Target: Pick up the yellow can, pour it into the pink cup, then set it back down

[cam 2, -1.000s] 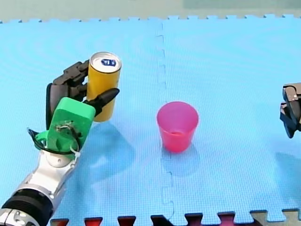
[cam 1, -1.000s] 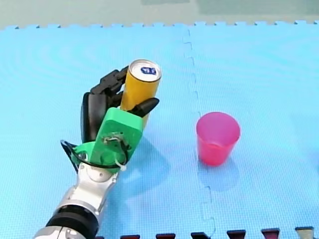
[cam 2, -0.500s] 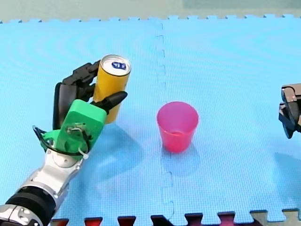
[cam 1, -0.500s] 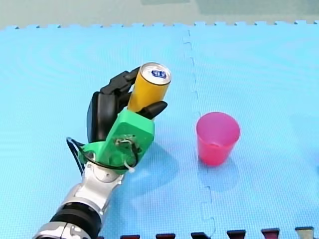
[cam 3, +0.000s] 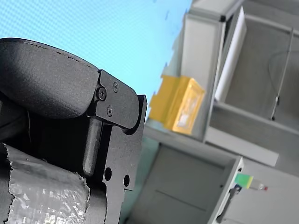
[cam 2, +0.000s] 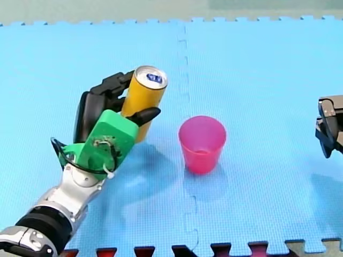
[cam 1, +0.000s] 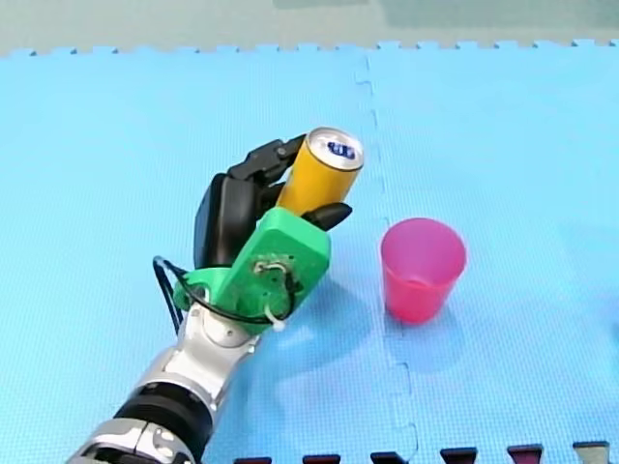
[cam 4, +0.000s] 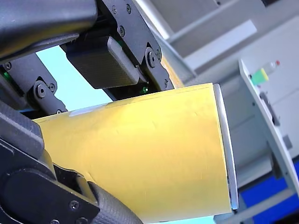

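The left hand (cam 1: 242,217) pinches the smooth cylindrical yellow can (cam 1: 319,174), which tilts toward the glossy, tapered pink cup (cam 1: 422,268) at its 4 o'clock on the dimpled foam mat (cam 1: 503,126). The right hand (cam 2: 329,131) is at the mat's 3 o'clock edge, and I cannot tell its grip.

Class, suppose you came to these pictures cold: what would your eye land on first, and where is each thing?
First comes the yellow can, tilted toward the right in the grasp of the left hand, just left of the mat's middle seam. Next is the pink cup, standing upright on the blue foam mat to the can's right, apart from it. The right hand is at the far right edge.
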Motion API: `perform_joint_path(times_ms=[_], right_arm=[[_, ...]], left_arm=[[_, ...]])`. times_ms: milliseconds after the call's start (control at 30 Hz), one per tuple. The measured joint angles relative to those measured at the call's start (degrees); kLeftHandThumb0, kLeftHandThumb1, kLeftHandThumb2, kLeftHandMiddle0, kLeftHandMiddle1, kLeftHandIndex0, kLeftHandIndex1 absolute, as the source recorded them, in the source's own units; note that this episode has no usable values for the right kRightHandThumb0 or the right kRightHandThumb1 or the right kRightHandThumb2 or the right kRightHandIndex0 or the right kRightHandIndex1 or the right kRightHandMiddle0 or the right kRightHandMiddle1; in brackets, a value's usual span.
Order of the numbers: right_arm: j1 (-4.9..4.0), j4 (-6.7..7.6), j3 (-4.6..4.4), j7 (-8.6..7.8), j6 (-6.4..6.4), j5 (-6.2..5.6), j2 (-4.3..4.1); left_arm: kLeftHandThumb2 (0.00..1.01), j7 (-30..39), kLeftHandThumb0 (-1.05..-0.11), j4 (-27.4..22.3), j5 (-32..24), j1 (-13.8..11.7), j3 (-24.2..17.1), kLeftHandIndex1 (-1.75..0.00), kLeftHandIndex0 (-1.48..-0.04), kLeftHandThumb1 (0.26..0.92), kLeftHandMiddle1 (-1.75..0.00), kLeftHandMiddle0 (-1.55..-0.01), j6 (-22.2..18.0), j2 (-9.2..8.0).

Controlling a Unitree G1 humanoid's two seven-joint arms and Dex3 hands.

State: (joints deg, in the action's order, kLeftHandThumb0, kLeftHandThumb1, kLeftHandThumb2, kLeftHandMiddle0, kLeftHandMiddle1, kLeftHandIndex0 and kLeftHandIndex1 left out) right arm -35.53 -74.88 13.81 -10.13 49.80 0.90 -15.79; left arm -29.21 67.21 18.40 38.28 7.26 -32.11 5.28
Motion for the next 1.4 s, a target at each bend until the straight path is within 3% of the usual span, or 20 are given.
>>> perform_joint_path(times_ms=[400,600,867,1133,1300,1400], right_arm=[[0.26,0.13,-0.78,1.61,0.41,0.67,0.48],[0.65,0.14,-1.26,3.24,0.56,1.31,0.73],[0.74,0.13,-1.59,4.45,0.22,1.87,0.77],[0.68,0.12,-1.62,4.53,-0.22,1.92,0.61],[0.55,0.07,-1.68,4.54,-0.44,2.03,0.47],[0.5,0.05,-1.82,4.78,-0.46,2.25,0.33]], left_arm=[[0.0,-1.2,-0.405,0.0,2.3,0.6,2.5,0.0,-1.17,0.852,-0.01,-1.34,-1.4,0.32],[0.0,-1.8,-0.406,0.0,3.3,0.6,3.2,-0.01,-1.18,0.849,-0.01,-1.35,-1.4,-0.09],[0.0,-3.1,-0.396,0.0,6.2,1.4,4.9,0.0,-1.18,0.842,0.0,-1.34,-1.4,-3.38],[0.0,-2.0,-0.397,-1.1,5.0,2.4,4.0,0.0,-1.15,0.838,0.0,-1.3,-1.2,-5.55],[0.0,-2.5,-0.376,-2.8,5.0,5.5,3.1,0.0,-1.15,0.832,-0.02,-1.32,-0.4,-8.23],[0.0,-4.4,-0.371,-2.9,5.7,6.3,3.1,-0.01,-1.16,0.829,-0.03,-1.35,-0.7,-8.72]])
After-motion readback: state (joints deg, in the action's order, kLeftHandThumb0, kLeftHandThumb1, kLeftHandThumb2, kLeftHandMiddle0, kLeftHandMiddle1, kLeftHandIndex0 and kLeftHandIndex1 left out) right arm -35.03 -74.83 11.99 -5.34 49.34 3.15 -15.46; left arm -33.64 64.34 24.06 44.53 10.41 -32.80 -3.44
